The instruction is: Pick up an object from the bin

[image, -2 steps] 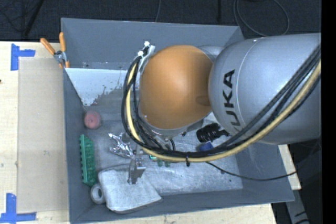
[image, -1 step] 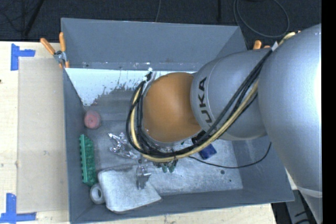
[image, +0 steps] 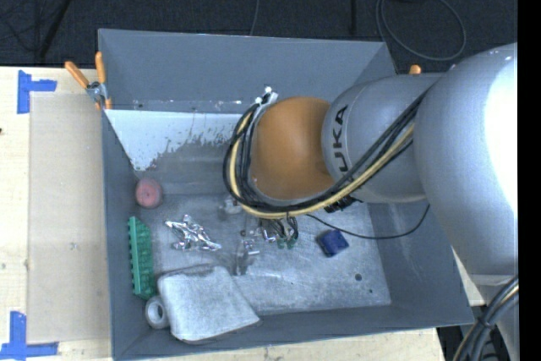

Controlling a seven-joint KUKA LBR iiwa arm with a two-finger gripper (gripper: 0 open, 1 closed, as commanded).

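We see the tool low in the bin, between a crumpled silvery metal piece just toward the view's left and a small blue block farther right. The silvery piece seems the nearer, and its long axis runs roughly toward the tool. Under the orange wrist cover, we cannot tell whether the tool is open or closed.

You count six things in the bin: one blue block right of the gripper. Left of it are one silver metal cluster, one pink disc, one green comb-like strip, one grey cloth and one grey ring.
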